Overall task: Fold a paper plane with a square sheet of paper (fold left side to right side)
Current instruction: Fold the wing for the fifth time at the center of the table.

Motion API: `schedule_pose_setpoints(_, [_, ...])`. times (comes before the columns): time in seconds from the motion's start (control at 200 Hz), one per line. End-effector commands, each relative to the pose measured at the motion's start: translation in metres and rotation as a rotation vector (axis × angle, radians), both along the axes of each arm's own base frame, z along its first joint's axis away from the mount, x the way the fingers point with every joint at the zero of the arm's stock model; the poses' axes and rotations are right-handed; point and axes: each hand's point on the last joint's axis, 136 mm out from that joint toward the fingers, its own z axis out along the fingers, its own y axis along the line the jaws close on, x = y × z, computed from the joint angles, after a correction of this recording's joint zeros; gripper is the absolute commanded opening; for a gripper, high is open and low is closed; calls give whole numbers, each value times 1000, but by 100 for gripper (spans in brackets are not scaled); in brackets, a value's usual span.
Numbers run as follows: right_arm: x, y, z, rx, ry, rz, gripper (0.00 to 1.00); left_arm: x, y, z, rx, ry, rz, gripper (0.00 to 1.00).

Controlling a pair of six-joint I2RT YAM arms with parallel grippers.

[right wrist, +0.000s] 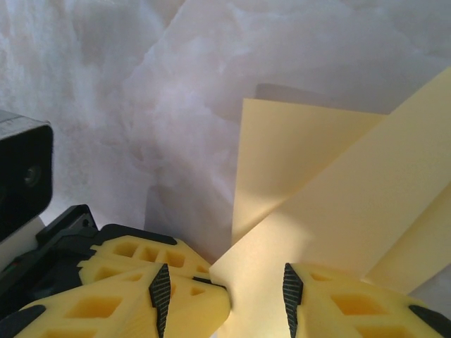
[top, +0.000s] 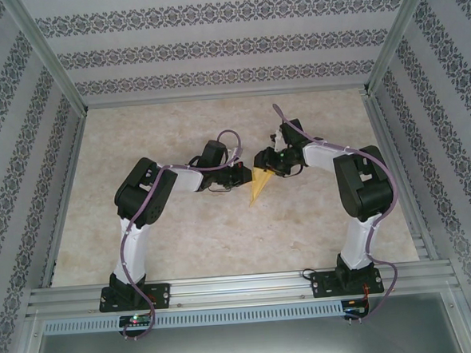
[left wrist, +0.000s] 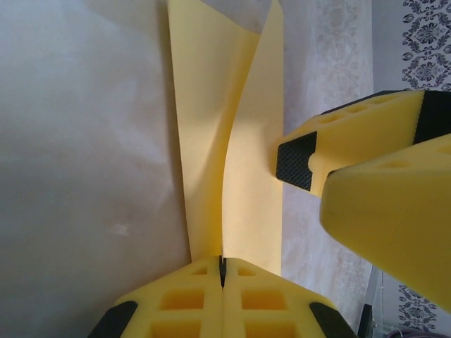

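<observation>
The left gripper (left wrist: pixel 222 271) has its two fingers pressed together on one end of the thin, yellow-orange, folded sheet of paper (left wrist: pixel 211 141). A paper flap lies between the open fingers of the right gripper (right wrist: pixel 225 296). The paper looks light, bendy and easy to tear, so pinching an edge seems best.

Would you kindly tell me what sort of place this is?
Likely a purpose-built robot test cell: aluminium frame rails enclose a marble-patterned tabletop, wallpaper panels serve as walls, and the left arm and right arm are bolted at its near edge.
</observation>
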Motion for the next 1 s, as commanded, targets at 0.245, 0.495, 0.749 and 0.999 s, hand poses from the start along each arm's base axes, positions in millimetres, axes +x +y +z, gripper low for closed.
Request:
schedule_pose_setpoints(0.245, [-10, -9, -20, -72, 47, 5, 49, -4, 2, -40, 94, 44, 4, 0])
schedule_pose_setpoints(0.495, [-17, -16, -30, -92, 71, -11, 48, -2, -2, -38, 92, 44, -1, 0])
schedule_pose_setpoints(0.749, [-27, -26, -46, -117, 122, -31, 48, -1, -5, -35, 78, 46, 4, 3])
schedule_pose_setpoints(0.999, [-32, -31, -55, -122, 146, -38, 48, 0, 7, 0, 55, -17, 35, 18])
